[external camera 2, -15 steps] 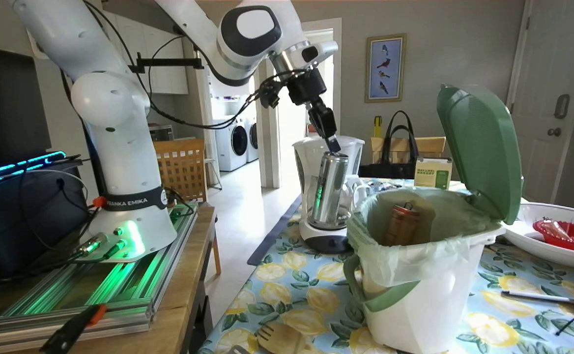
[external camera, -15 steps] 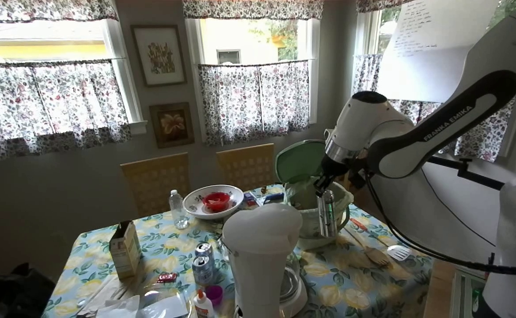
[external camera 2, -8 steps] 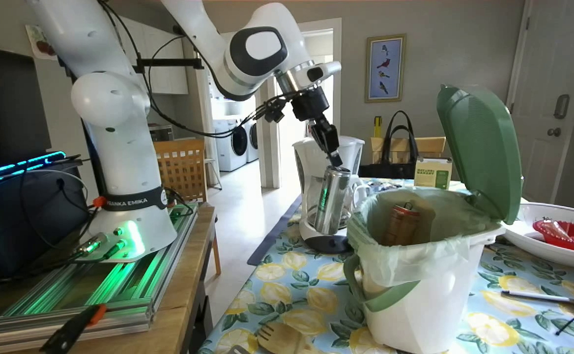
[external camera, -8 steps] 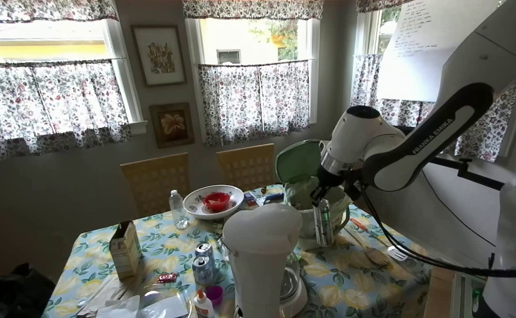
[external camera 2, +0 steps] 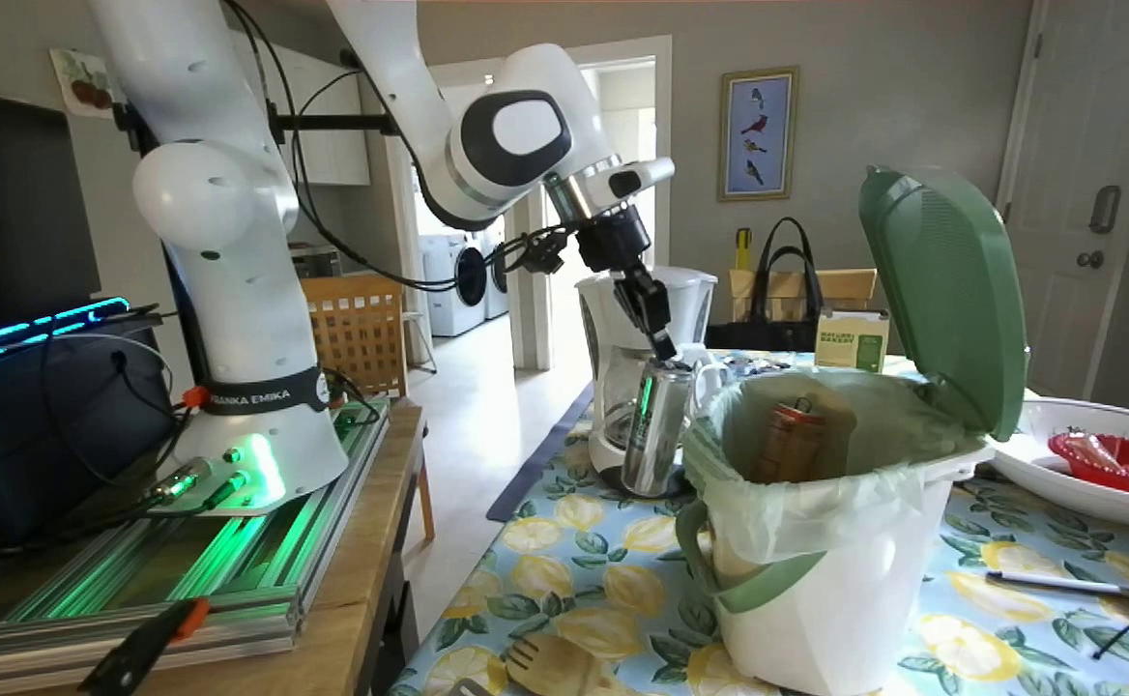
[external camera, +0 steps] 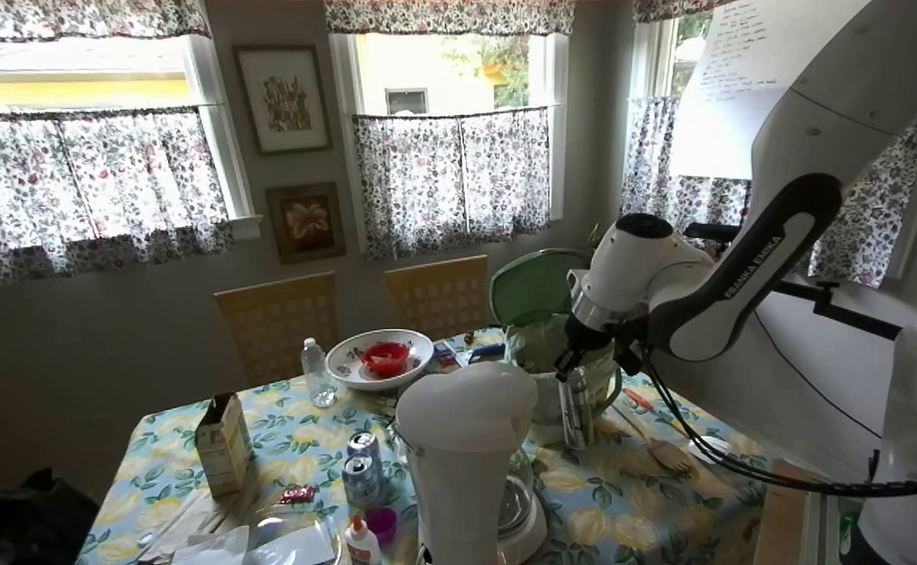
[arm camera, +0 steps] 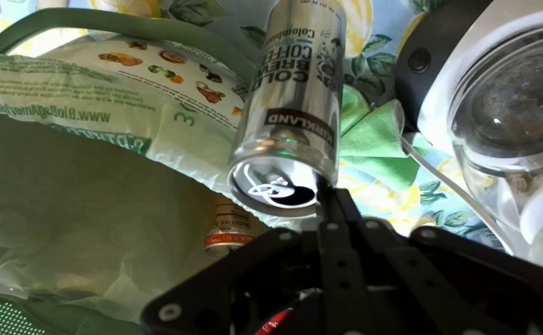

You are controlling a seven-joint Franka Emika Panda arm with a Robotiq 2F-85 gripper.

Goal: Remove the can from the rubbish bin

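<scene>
Pinching shiny, cylindrical metal can

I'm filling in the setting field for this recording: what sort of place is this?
Probably a home, most likely its dining area: floral curtains, a lemon-print tablecloth and, in the background of an exterior view, what looks like a front-loading laundry machine.

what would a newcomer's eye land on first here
Probably the silver can, held at its rim by the gripper outside the rubbish bin. Then the bin's green lid, standing open, and the orange-red can inside the lined bin. In an exterior view, the robot base glows green.
</scene>
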